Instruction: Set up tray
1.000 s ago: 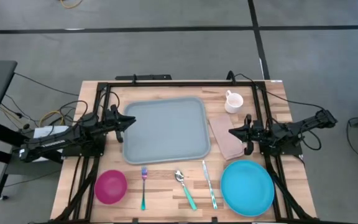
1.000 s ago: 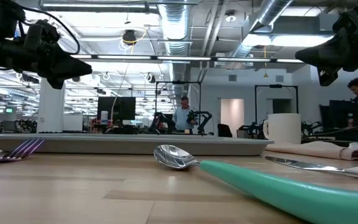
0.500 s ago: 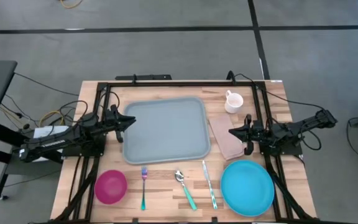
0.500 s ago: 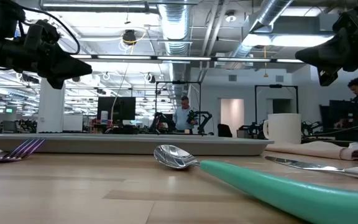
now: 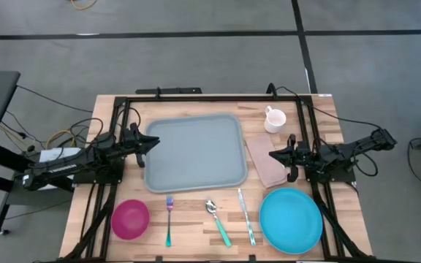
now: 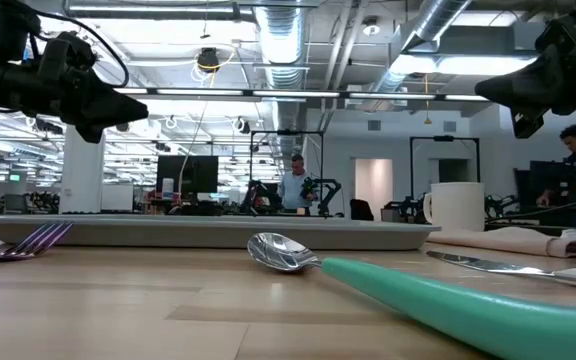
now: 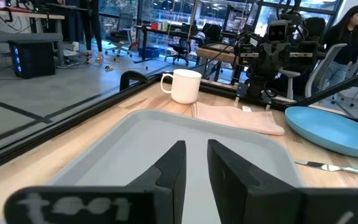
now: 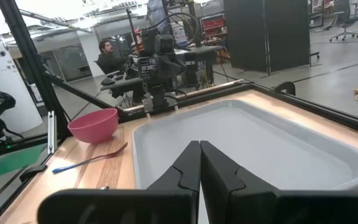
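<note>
the tray point(image 5: 194, 152) is lying flat and bare at the middle of the table point(image 5: 196, 217), with nothing loaded onto it yet, so the setting-up is judged to be at its very start. the left gripper point(image 5: 154, 142) is being held above the tray's left edge, its fingers point(image 7: 171, 167) parted by a narrow gap with nothing between them. the right gripper point(image 5: 275, 155) is being held over the napkin point(image 5: 263, 162), just beside the tray's right edge, and its fingers point(image 8: 188, 163) are pressed fully together on nothing.

the pieces are being left around the tray: the mug point(image 5: 274, 119) at the far right, the blue plate point(image 5: 291, 219) at the near right, the pink bowl point(image 5: 130, 218) at the near left, and the fork point(image 5: 169, 216), spoon point(image 5: 215, 217) and knife point(image 5: 245, 214) lined up along the near edge. from the low view the spoon handle appears to be lying flat, though that is hard to confirm.

a first pick is being called for: the right fingers would need to be opened before the napkin or plate could be taken
</note>
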### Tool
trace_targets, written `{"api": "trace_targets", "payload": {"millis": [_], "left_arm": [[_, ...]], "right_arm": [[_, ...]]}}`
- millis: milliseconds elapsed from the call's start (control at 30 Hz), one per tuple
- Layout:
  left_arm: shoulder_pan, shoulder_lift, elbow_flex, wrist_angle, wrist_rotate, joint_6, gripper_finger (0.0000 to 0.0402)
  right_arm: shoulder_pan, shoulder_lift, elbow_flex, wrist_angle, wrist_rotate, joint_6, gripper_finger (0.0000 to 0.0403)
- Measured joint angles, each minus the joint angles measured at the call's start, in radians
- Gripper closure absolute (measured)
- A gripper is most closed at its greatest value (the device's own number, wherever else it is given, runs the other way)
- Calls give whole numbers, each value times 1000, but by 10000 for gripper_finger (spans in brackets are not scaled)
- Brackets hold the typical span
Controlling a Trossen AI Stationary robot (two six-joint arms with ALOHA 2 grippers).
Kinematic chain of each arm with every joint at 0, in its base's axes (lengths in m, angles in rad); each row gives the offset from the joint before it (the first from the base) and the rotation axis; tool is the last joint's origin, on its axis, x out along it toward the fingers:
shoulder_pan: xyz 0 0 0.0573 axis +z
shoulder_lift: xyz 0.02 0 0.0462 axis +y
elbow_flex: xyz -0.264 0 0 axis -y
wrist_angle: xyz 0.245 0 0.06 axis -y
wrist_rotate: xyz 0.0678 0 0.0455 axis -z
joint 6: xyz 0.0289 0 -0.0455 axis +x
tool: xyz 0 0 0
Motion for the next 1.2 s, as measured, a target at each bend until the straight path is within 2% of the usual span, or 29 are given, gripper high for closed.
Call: {"api": "trace_targets", "payload": {"millis": [200, 400, 533, 667, 833, 933, 1033, 1200], "left_arm": [[0, -1, -2, 163, -62, 207, 347], [0, 0, -1, 400, -102, 208, 347], [0, 0, 0, 499, -62, 198, 347], [0, 0, 6, 515, -19, 99, 347], [0, 0, 21, 508, -17, 96, 347], [0, 0, 21, 508, -17, 96, 347], [0, 0, 21, 511, -19, 96, 347], [0, 0, 21, 511, -19, 138, 347]], "right_arm": [[0, 0, 0, 0, 0, 0, 403], [0, 0, 0, 0, 0, 0, 403], [0, 0, 0, 0, 0, 0, 403], [0, 0, 0, 0, 0, 0, 403], [-3, 0, 0, 27, 2, -62, 403], [-9, 0, 0, 40, 9, -153, 403], [-28, 1, 0, 80, 41, -209, 403], [-82, 0, 0, 247, 147, -245, 403]]}}
